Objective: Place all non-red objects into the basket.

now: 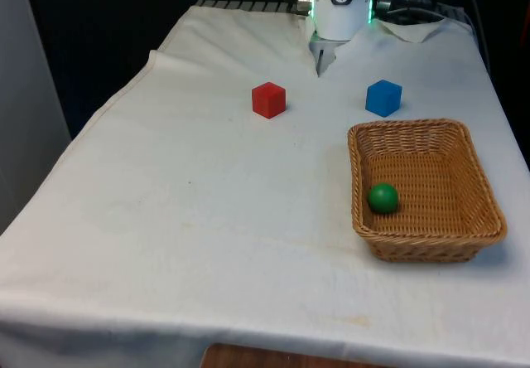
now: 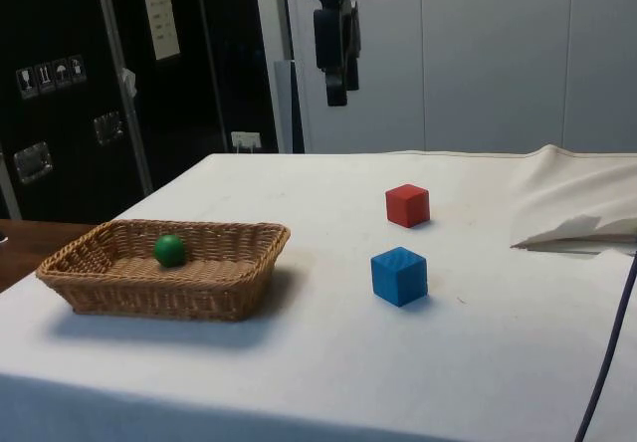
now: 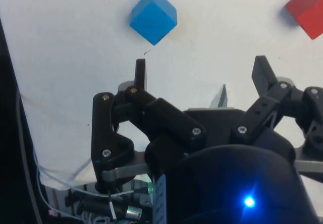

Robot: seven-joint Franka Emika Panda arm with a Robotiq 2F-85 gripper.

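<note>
Blue cube [image 1: 383, 97] sits on the counter [image 1: 207, 219] right of centre in the front view, just above the basket [image 1: 484, 210], which holds the green ball [image 1: 383, 197]. We see the tool [image 3: 202, 77] spread and empty, high above the counter in the side view. We judge two risks: descending onto the red cube [image 1: 268, 99] at upper centre, or clipping the basket rim during transfer.

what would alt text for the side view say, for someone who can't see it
A green ball lies in a wicker basket on a white-clothed table, with a blue cube and a red cube on the cloth beside it. The black gripper hangs high above, holding nothing.
</note>
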